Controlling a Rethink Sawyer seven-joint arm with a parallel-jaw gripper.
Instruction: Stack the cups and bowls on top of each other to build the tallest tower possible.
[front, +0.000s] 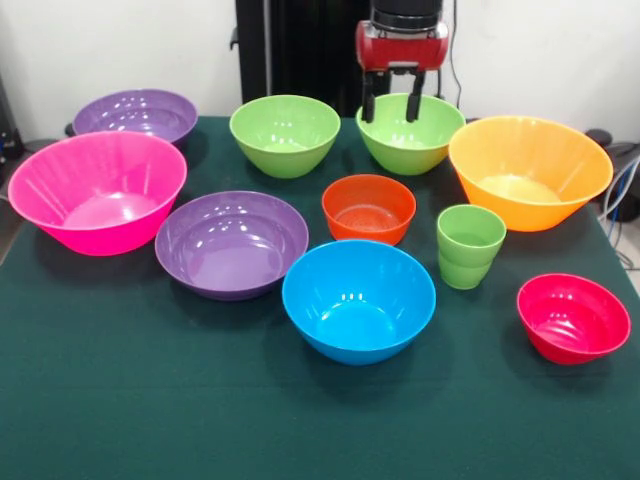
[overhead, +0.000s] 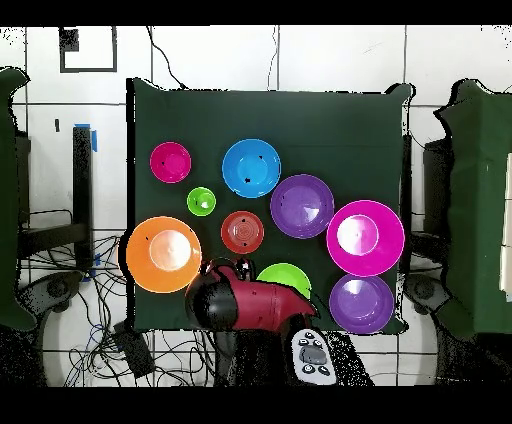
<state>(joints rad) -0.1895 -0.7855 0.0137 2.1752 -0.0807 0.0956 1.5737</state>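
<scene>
My gripper (front: 390, 105) hangs open and empty over the left part of the far right lime-green bowl (front: 412, 150). Its two fingers (front: 368, 105) are apart above rim height. The second lime-green bowl (front: 285, 135) stands left of it. A lime-green cup stands right of the small orange bowl (front: 368, 208). The yellow-orange bowl (front: 530, 172), red-pink bowl (front: 573, 318), blue bowl (front: 358, 300), two purple bowls (front: 232, 243) (front: 135, 113) and hot-pink bowl (front: 97, 192) stand apart. In the overhead view my arm (overhead: 245, 300) hides one green bowl.
All bowls sit upright on the dark green table cloth (front: 150, 410). The black pedestal (front: 300, 45) stands behind the table. In the overhead view a grey controller (overhead: 313, 355) and cables lie by the robot's base.
</scene>
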